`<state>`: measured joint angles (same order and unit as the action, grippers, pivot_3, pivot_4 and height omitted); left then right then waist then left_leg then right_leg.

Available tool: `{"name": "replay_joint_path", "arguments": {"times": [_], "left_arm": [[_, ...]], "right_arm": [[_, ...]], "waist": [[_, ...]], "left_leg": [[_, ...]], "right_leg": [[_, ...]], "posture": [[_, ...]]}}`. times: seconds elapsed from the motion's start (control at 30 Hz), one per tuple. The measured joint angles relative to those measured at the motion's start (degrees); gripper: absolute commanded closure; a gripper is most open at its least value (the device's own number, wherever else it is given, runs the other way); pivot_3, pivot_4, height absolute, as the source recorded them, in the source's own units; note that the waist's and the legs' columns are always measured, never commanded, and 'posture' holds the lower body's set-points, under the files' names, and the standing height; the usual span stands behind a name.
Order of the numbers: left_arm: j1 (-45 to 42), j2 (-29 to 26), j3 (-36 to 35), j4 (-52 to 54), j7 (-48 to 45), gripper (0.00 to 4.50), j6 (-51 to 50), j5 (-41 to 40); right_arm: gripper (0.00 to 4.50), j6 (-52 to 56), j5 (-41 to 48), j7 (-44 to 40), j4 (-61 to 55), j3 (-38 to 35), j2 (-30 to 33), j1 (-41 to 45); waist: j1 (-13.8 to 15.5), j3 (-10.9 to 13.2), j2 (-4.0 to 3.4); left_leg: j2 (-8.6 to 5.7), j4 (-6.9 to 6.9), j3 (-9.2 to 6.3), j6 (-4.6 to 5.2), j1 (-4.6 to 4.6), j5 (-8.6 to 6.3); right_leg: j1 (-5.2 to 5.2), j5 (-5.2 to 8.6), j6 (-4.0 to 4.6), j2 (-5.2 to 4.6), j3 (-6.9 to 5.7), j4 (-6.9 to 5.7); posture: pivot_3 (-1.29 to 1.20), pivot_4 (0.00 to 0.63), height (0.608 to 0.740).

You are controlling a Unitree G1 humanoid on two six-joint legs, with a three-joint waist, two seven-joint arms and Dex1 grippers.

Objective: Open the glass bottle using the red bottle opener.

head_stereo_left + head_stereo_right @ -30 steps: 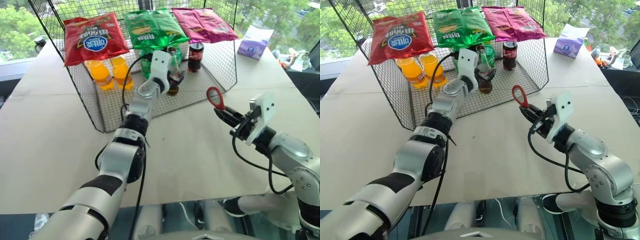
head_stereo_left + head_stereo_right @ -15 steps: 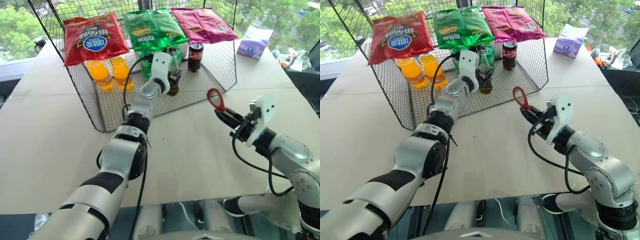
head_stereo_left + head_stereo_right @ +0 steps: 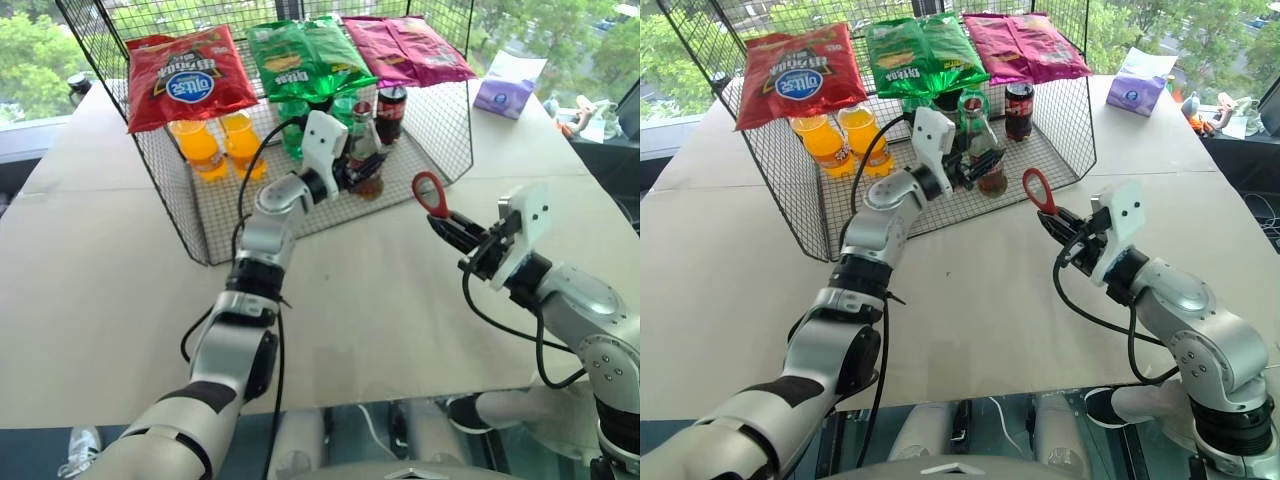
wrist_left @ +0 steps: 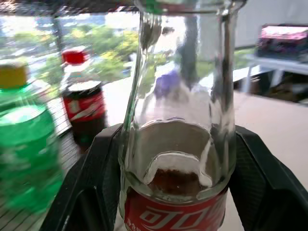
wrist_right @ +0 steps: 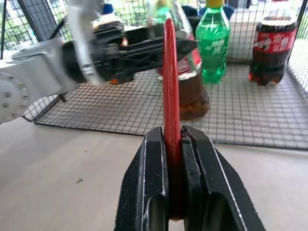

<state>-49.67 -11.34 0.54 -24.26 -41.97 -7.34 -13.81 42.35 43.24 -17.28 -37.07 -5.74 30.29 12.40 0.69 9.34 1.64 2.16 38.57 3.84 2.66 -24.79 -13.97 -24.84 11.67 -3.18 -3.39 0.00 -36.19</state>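
Observation:
The glass bottle point(image 3: 366, 160), clear with dark cola and a red label, is inside the wire basket near its open front, leaning slightly. My left gripper point(image 3: 356, 168) is shut on its body at label height, and the black fingers point(image 4: 98, 183) press both sides of the glass bottle point(image 4: 178, 144). To the right, over the table, my right gripper point(image 3: 450, 228) is shut on the handle of the red bottle opener point(image 3: 431, 194). The loop head stands up and is apart from the bottle. In the right wrist view the red bottle opener point(image 5: 169, 82) stands edge-on before the glass bottle point(image 5: 191, 94).
The wire basket point(image 3: 190, 215) holds two orange drink bottles point(image 3: 215, 145), green plastic bottles point(image 3: 293, 125) and a dark cola bottle with a red cap point(image 3: 391, 113). Chip bags point(image 3: 190, 75) lie on its upper shelf. A purple tissue pack point(image 3: 510, 85) lies far right on the table.
My left gripper closed on the glass bottle and drew it toward me and to the right, out from among the green bottles. The right arm and opener stayed still.

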Motion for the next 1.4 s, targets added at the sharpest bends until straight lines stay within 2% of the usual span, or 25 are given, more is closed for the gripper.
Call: {"name": "replay_joint_path", "arguments": {"times": [0.2,0.27,0.43,0.47,0.53,0.6,0.67,0.73,0.97,1.4], "left_arm": [[4.1,-5.3,0.4,14.5,-8.0,2.11,-10.4,-6.4],[7.1,-7.5,1.1,18.9,-10.1,2.11,-14.0,-7.8],[11.3,-10.4,3.0,22.9,-13.0,2.11,-18.5,-8.9],[11.4,-10.4,3.1,23.0,-13.1,2.11,-18.6,-8.9],[12.7,-11.3,4.5,24.5,-14.3,2.11,-19.2,-8.9],[13.3,-11.3,5.0,24.8,-14.7,2.11,-19.1,-8.8],[14.3,-11.8,6.8,24.8,-15.5,2.11,-18.4,-7.9],[14.4,-12.0,7.0,24.8,-15.9,2.11,-17.8,-7.6],[14.4,-12.6,8.4,24.8,-15.7,2.11,-16.8,-5.5],[15.1,-11.7,9.7,24.1,-15.1,2.11,-15.9,-4.4]], "right_arm": [[4.50,-2.3,-5.6,-1.0,0.2,0.5,2.1,0.2],[4.50,-5.3,-11.0,-1.2,0.2,1.5,3.5,0.1],[4.50,-12.7,-18.6,-1.7,0.1,3.3,3.1,-0.5],[4.50,-13.0,-18.9,-1.7,0.1,3.4,3.1,-0.5],[4.50,-19.1,-27.0,-1.3,1.2,6.7,3.2,-1.0],[4.50,-21.8,-30.6,-1.0,2.3,8.3,3.3,-1.1],[4.50,-29.0,-39.9,0.7,5.7,12.7,2.7,-0.9],[4.50,-33.0,-45.0,1.9,7.7,14.9,1.3,-0.3],[4.50,-44.9,-58.9,4.6,11.8,18.9,0.1,0.2],[4.50,-58.6,-74.1,12.4,21.6,20.6,-3.9,0.2]], "waist": [[0.0,0.0,-0.02],[-0.1,0.0,-0.02],[0.0,0.0,-0.02],[0.0,0.0,-0.02],[0.0,0.0,-0.03],[0.0,0.0,-0.03],[0.0,0.0,-0.03],[0.0,0.0,-0.03],[0.1,0.0,-0.03],[0.0,0.0,-0.04]], "left_leg": [[0.01,0.28,-0.01,0.00,0.07,0.00],[0.01,0.44,-0.01,0.01,0.07,0.00],[0.03,0.65,-0.06,0.00,0.07,0.00],[0.03,0.65,-0.06,0.00,0.07,0.00],[0.01,0.67,-0.04,0.01,0.07,0.00],[0.01,0.67,-0.04,0.00,0.07,0.00],[0.02,0.66,-0.05,0.00,0.06,0.00],[0.03,0.67,-0.03,0.00,0.07,0.00],[0.02,0.67,-0.02,0.00,0.06,0.00],[0.05,0.68,0.04,-0.01,0.15,0.01]], "right_leg": [[0.01,0.01,0.01,0.01,0.04,-0.35],[0.00,0.02,0.01,0.01,0.05,-0.48],[0.01,0.02,0.01,0.04,0.05,-0.61],[0.01,0.02,0.01,0.04,0.05,-0.61],[0.03,0.02,0.02,0.04,0.07,-0.61],[0.02,0.03,0.02,0.04,0.07,-0.61],[0.01,0.03,0.03,0.07,0.07,-0.61],[0.01,0.07,0.10,0.07,0.09,-0.61],[0.01,0.08,0.11,0.07,0.10,-0.60],[0.05,0.11,0.16,0.09,0.16,-0.63]], "posture": [[0.00,0.150,0.740],[0.00,0.150,0.740],[0.00,0.150,0.740],[0.00,0.150,0.740],[0.00,0.150,0.740],[0.00,0.150,0.740],[0.00,0.150,0.740],[0.00,0.150,0.740],[0.00,0.150,0.740],[0.00,0.150,0.740]]}}
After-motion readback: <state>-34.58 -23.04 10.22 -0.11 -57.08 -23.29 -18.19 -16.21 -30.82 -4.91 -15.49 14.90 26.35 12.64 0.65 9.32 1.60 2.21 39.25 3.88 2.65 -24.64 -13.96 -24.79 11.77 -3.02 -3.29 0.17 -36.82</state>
